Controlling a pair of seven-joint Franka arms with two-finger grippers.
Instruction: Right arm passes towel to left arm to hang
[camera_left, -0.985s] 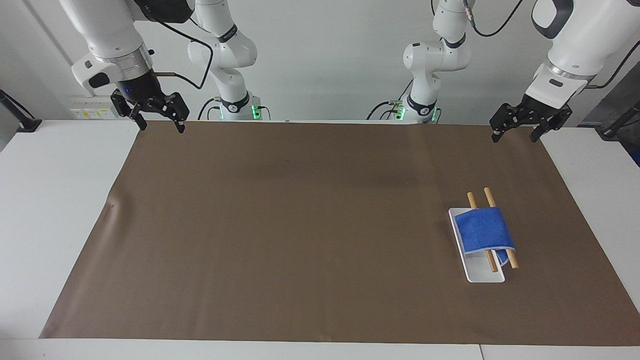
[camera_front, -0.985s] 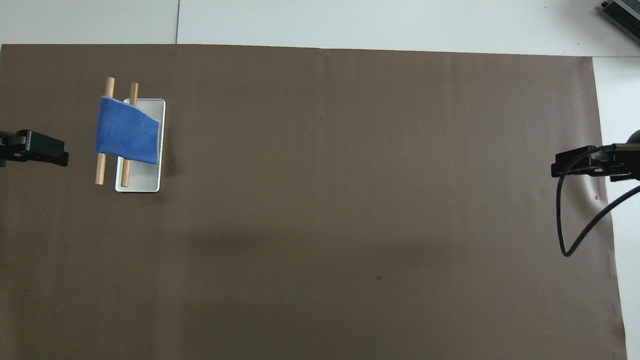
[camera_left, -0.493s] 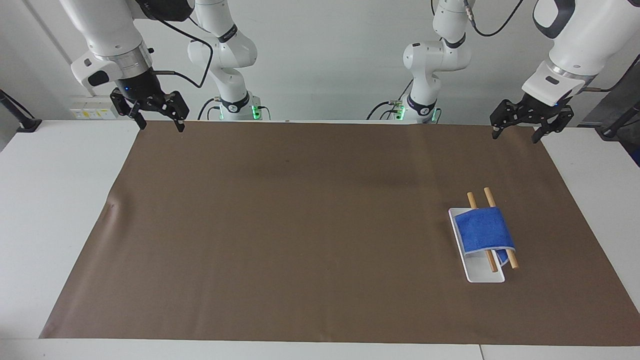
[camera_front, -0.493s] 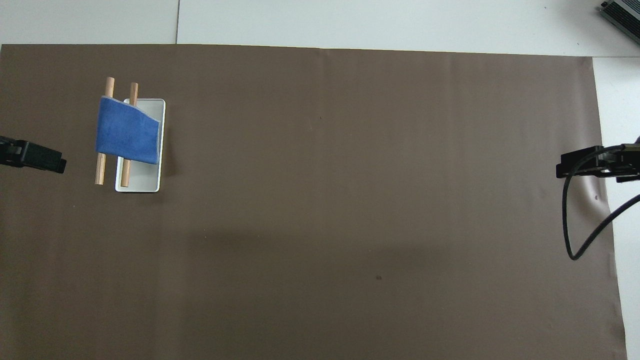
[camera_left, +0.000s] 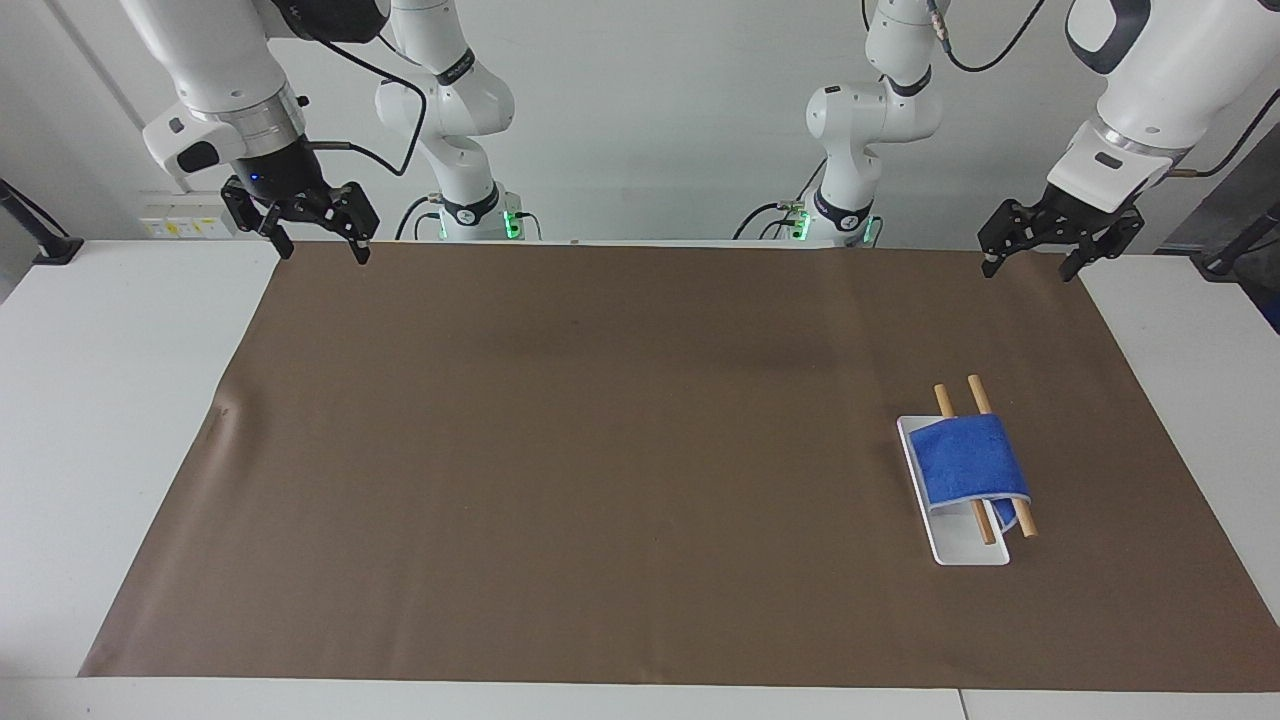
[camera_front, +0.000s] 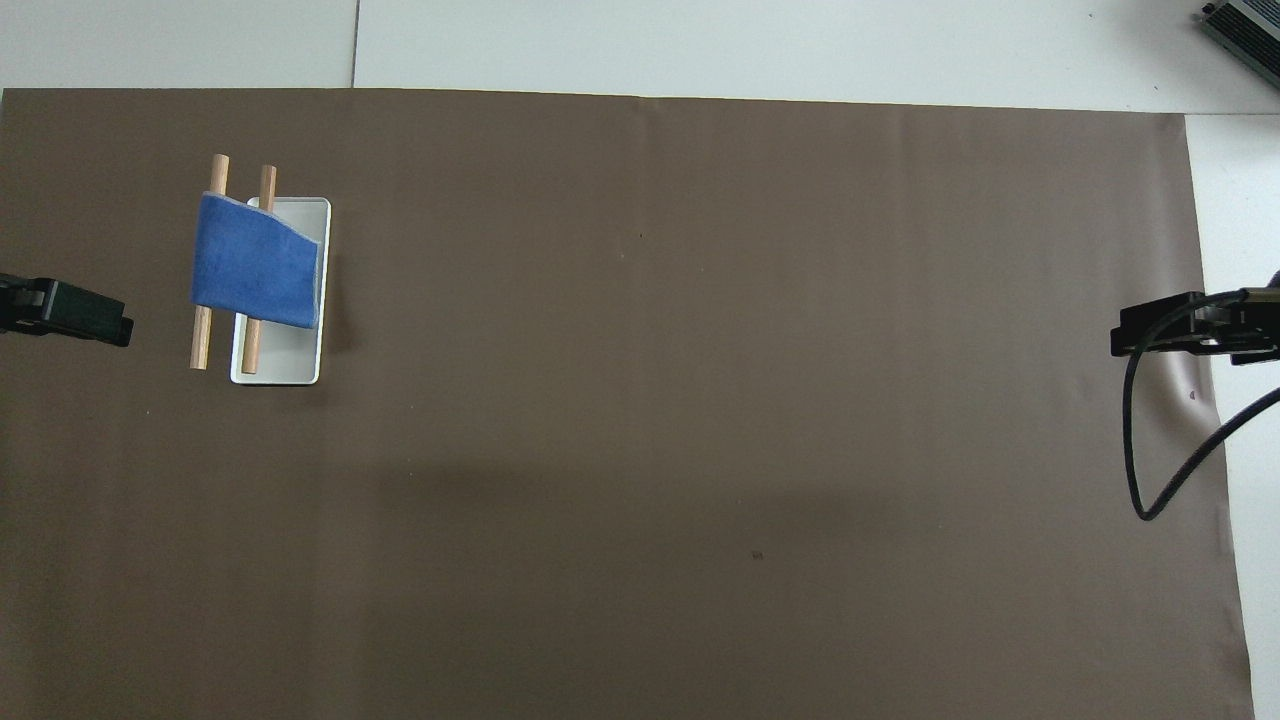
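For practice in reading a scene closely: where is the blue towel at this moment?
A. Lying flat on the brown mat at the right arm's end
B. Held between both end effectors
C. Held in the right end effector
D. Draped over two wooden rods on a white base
D: the towel is draped across the two wooden rods over the white base, and neither end effector holds anything.

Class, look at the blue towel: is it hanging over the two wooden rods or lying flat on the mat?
Hanging: the towel drapes over both rods.
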